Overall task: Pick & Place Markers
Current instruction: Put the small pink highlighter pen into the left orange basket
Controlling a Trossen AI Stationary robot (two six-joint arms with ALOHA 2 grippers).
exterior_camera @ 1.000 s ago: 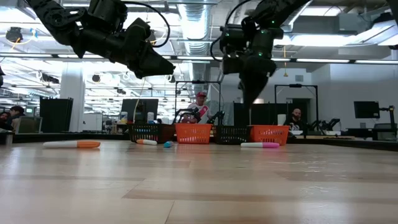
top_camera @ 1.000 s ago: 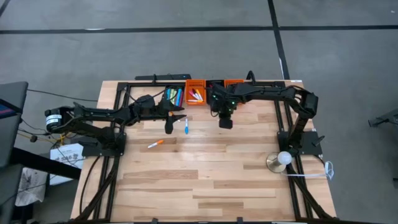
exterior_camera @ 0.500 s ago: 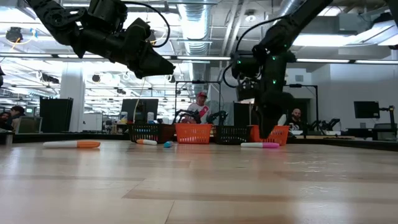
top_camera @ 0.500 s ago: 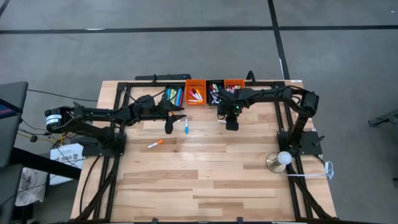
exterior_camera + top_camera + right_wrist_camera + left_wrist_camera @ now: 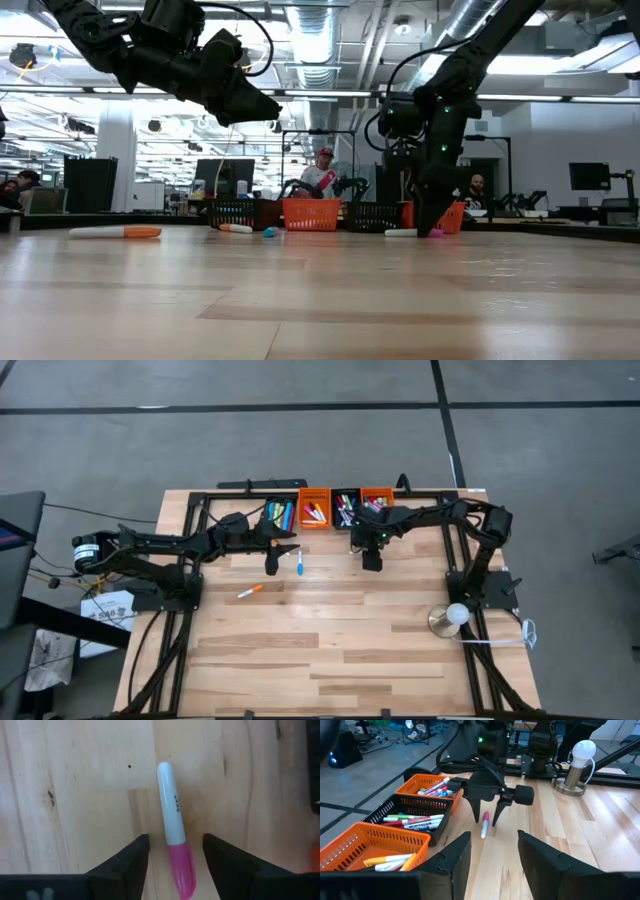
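Progress: most markers (image 5: pixel 314 513) binned | left: four on tabletop (image 5: pixel 340 630) | right end effector (image 5: pixel 172 851) released, straddling pink marker (image 5: pixel 175 852) | left end effector (image 5: pixel 494 852) released, waiting.

Both arms are built of matte black jointed links, with thin black cables looping along them. The right black two-fingered hand (image 5: pixel 424 222) carries small green indicator lights on its wrist housing. The left black two-fingered hand (image 5: pixel 272 563) ends in broad, flat, wedge-shaped fingers (image 5: pixel 451 862).

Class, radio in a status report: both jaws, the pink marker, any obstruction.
Right gripper low, jaws open astride pink marker lying flat on table. Left gripper waiting above table, jaws open, empty. Nothing blocking the marker.
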